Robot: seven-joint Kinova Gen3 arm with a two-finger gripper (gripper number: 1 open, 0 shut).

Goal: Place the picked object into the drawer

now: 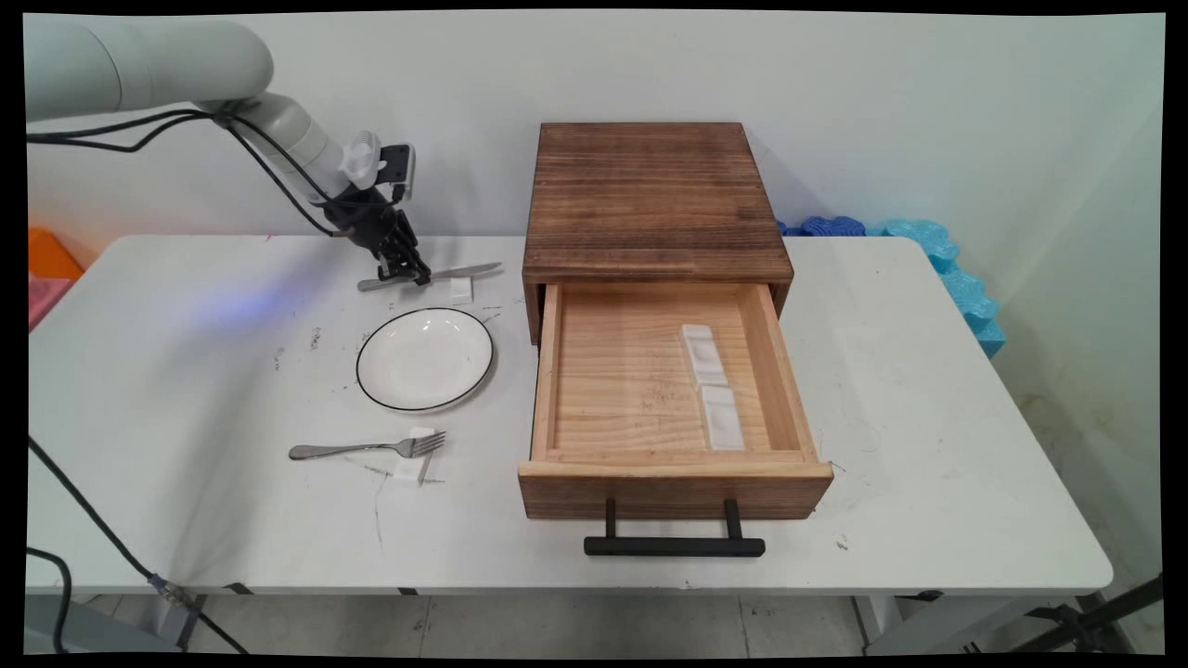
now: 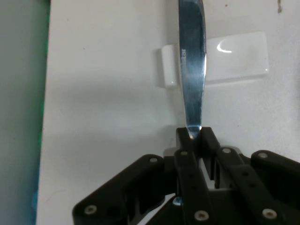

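A metal knife [image 1: 436,275] lies at the back of the table, its blade across a small white rest [image 1: 461,289]. My gripper [image 1: 406,272] is down on the knife's handle, shut on it. In the hand view the blade [image 2: 191,70] runs up from between the closed fingertips [image 2: 186,137] and crosses the white rest [image 2: 234,58]. The handle itself is hidden by the fingers. A white plate [image 1: 425,358] with a dark rim lies just in front of the knife.
A fork [image 1: 367,449] rests on another white rest [image 1: 413,459] in front of the plate. A wooden box [image 1: 654,199] with its drawer [image 1: 670,408] pulled open stands to the right; two white rests [image 1: 713,385] lie inside. Blue foam [image 1: 937,260] lies at back right.
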